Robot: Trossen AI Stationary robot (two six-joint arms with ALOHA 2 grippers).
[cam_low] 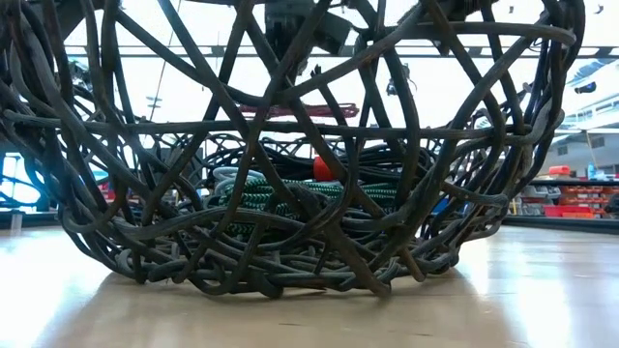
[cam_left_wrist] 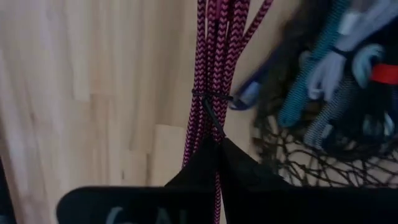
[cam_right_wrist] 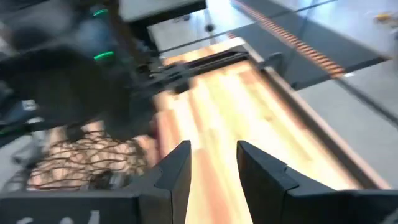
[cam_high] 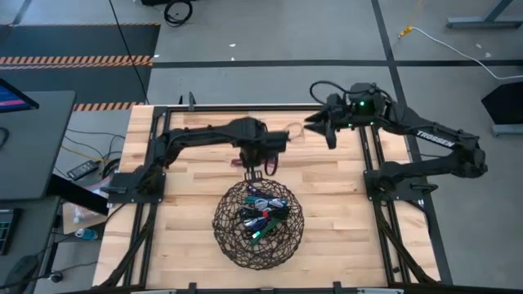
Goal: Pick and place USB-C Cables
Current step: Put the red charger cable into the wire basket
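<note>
Left gripper [cam_high: 252,170], clamped on the maroon cable [cam_left_wrist: 211,93] hanging just beyond the basket [cam_high: 225,216] rim; carry it over the basket and release it inside; right gripper [cam_right_wrist: 212,163], fingers apart and empty, moves fast near the table's far edge.

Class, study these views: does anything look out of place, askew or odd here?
One thing: a maroon cable hangs pinched in the left hand beside the basket, apart from the other cables piled inside. The right hand is open, holding nothing.
</note>
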